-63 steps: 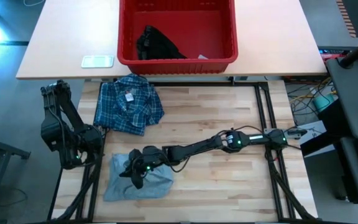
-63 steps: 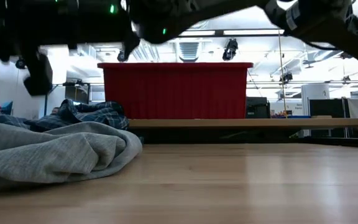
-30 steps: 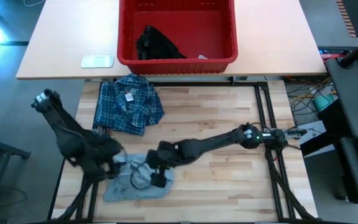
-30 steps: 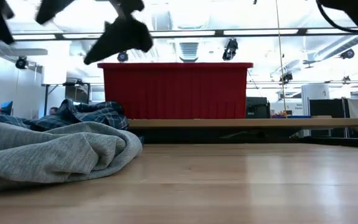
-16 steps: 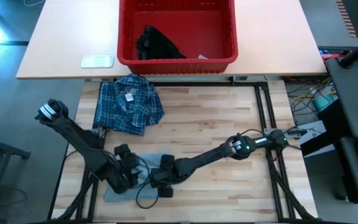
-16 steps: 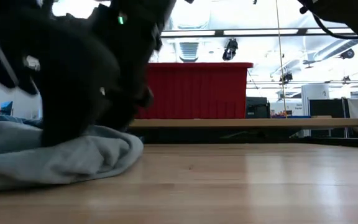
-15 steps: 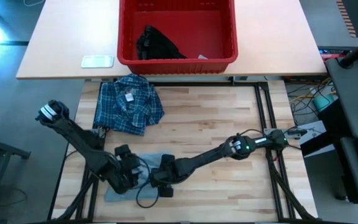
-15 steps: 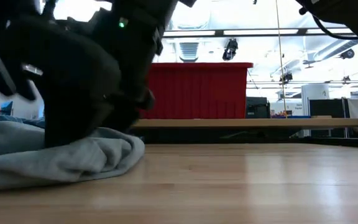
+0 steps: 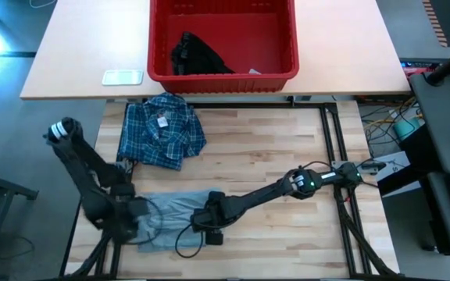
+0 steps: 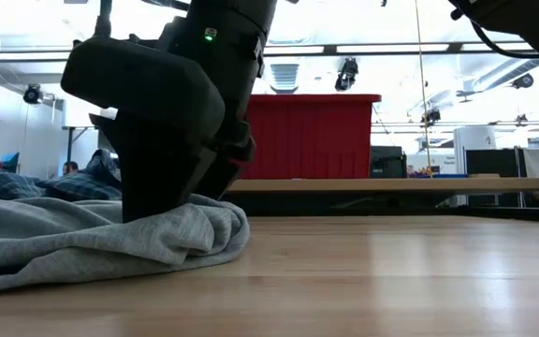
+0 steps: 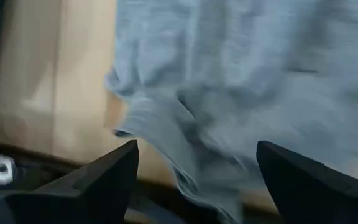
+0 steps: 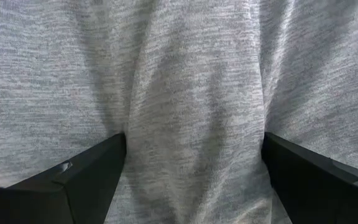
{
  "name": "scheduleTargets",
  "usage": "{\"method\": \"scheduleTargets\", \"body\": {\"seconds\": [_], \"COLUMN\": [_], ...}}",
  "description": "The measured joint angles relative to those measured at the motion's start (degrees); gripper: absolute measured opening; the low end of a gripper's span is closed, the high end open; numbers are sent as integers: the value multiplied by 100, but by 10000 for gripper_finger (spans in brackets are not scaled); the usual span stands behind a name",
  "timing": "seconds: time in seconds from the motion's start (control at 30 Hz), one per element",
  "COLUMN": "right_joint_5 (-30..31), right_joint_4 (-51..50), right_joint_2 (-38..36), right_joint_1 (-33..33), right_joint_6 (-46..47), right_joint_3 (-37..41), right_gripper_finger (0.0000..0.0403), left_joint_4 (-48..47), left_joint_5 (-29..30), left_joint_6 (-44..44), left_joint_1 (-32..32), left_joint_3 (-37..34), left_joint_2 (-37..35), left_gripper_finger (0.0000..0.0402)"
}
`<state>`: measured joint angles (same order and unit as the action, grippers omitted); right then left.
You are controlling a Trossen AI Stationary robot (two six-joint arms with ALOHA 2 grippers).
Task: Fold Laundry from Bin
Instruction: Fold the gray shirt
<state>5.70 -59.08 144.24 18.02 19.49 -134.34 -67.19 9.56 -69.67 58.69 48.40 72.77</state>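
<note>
A light grey T-shirt (image 9: 170, 217) lies bunched on the wooden table near its front left. My right gripper (image 9: 207, 223) stands open on the shirt's right end, pointing steeply down. My left gripper (image 9: 127, 220) hangs open over the shirt's left edge (image 11: 166, 143), pointing down. A blue-and-white plaid shirt (image 9: 162, 129) lies crumpled farther back. The red bin (image 9: 223, 72) stands on the tan table behind, with a small black garment (image 9: 198, 55) lying in it. My left gripper (image 11: 197, 180) has its fingers on either side of the shirt's rumpled left edge; whether they touch the cloth I cannot tell. My right gripper (image 12: 194, 168) comes from above, and its open fingers (image 10: 152, 201) stand on the shirt's right end. A ridge of cloth (image 12: 191, 124) rises between them. The shirt lies on the table.
A small white flat object (image 9: 123, 76) lies on the tan table left of the bin. A thin cable (image 9: 184, 248) loops by the right gripper. Bare wood (image 9: 287, 140) stretches over the table's middle and right.
My right gripper has come down onto the shirt's right end and stayed there. My left gripper has sunk, turning as it went, first over the shirt and then toward the table's left edge. The shirt's right end now reaches a little farther right and lies lower.
</note>
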Motion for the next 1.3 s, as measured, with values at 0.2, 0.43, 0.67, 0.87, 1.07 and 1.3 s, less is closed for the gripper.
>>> {"method": "scheduleTargets", "body": {"seconds": [0.2,0.43,0.67,0.87,1.07,1.3], "right_joint_5": [-95,-205,-353,-281,728,2506], "right_joint_4": [57,40,-535,-418,-110,-50], "right_joint_2": [0,-125,-477,-1023,-732,-241], "right_joint_1": [-7,-4,27,456,1183,1515], "right_joint_6": [-14,-50,55,345,530,1265], "right_joint_3": [4,17,21,11,21,26], "right_gripper_finger": [364,364,364,364,363,363], "left_joint_4": [449,2394,2343,1775,1957,2500], "left_joint_5": [832,822,-651,508,1985,1979], "left_joint_6": [-755,-459,-595,-1073,-1207,-1254], "left_joint_1": [385,176,729,1020,700,571], "left_joint_3": [206,-412,-16,821,659,51], "left_joint_2": [-607,561,1484,1438,1637,2078], "left_gripper_finger": [309,309,309,309,309,309]}}
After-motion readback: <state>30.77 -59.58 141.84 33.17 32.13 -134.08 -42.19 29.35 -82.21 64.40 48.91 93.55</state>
